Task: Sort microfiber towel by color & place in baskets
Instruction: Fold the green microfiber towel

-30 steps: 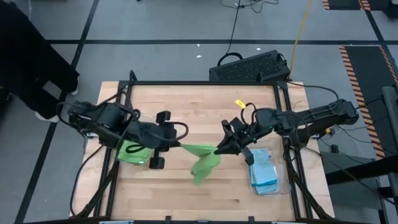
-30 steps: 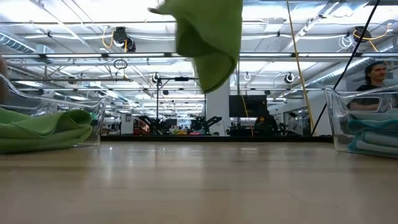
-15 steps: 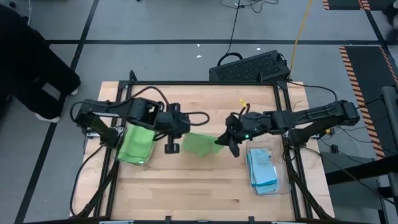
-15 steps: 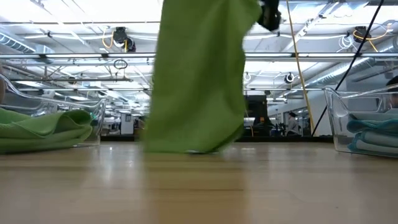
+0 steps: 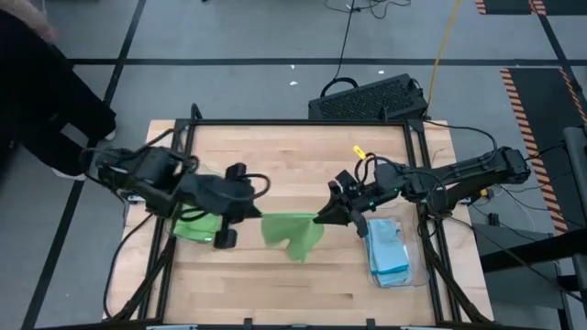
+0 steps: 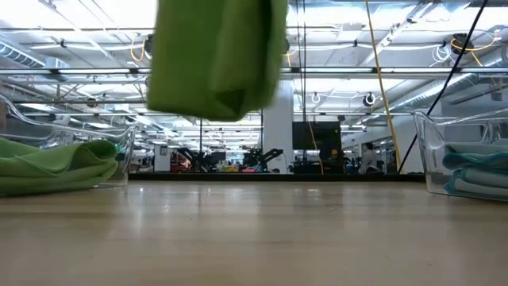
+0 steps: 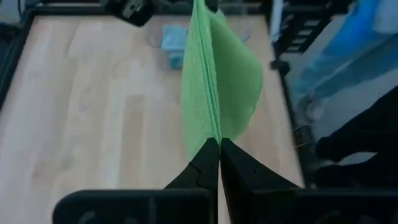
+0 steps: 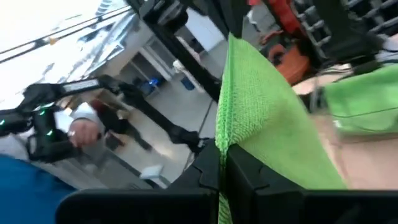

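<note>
I have one lime green towel (image 5: pixel 292 233) pinched between both my grippers, lifted clear of the table (image 5: pixel 275 284) near its middle. My left gripper (image 5: pixel 249 216) is clamped on the cloth's 9 o'clock edge, my right gripper (image 5: pixel 323 218) clamped on its 3 o'clock corner, and the loose part sags toward 6 o'clock.

At 9 o'clock, under my left arm, sits the clear basket (image 5: pixel 193 231) with green cloth already in it. At 3 o'clock, a little toward 4, the other basket (image 5: pixel 415 266) holds the light blue towels (image 5: pixel 387 252).

I judge this the carry or fold step for a green towel. Next it should go down on the table near the middle, which calls for my left gripper to let go first, then my right.

The low view shows what the overhead cannot: the towel hangs well above the tabletop. My left wrist view shows it doubled into a fold at my fingertips (image 7: pixel 205 163). A black perforated crate (image 5: pixel 371 99) lies beyond the table at 12 o'clock.
</note>
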Available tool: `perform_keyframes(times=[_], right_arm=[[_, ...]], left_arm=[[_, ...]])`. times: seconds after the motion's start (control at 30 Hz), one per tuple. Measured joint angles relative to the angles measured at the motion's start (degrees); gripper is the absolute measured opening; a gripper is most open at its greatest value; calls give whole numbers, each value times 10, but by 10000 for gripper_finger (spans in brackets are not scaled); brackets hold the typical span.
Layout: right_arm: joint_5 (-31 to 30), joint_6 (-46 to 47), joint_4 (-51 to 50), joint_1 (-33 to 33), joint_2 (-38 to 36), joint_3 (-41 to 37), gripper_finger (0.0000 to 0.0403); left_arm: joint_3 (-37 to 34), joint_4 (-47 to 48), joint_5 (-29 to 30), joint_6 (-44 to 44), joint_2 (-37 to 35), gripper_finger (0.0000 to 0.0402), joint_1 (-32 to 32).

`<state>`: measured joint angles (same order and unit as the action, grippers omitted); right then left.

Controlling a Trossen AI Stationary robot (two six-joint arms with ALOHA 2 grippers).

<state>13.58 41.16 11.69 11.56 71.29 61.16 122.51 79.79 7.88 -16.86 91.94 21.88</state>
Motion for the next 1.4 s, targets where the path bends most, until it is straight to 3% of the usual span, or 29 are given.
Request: perform_keyframes(times=[0.17,0.3,0.43,0.53,0.7,0.83,0.97,1.2,1.4], right_arm=[[43,-59,-64,15,-3,1,4],[-65,-85,-230,4,0,0,4],[-148,-83,-380,-21,1,0,4],[-149,-80,-436,-45,2,-1,4],[-132,-95,-427,-57,2,-1,4],[-117,-121,-402,-56,2,0,4],[-112,-152,-394,-55,2,0,4],[-106,-204,-395,-54,2,0,4],[-122,-211,-387,-55,2,0,4]], left_arm=[[8,19,14,-14,-5,7,29],[-34,1,81,15,3,4,-21],[-116,-55,54,44,8,2,-97],[-182,-115,32,55,5,6,-142],[-261,-200,0,60,6,27,-169],[-305,-271,-4,73,7,69,-176],[-338,-352,-6,84,7,141,-189],[-363,-503,-74,140,15,264,-197],[-364,-535,-82,140,68,293,-192]])
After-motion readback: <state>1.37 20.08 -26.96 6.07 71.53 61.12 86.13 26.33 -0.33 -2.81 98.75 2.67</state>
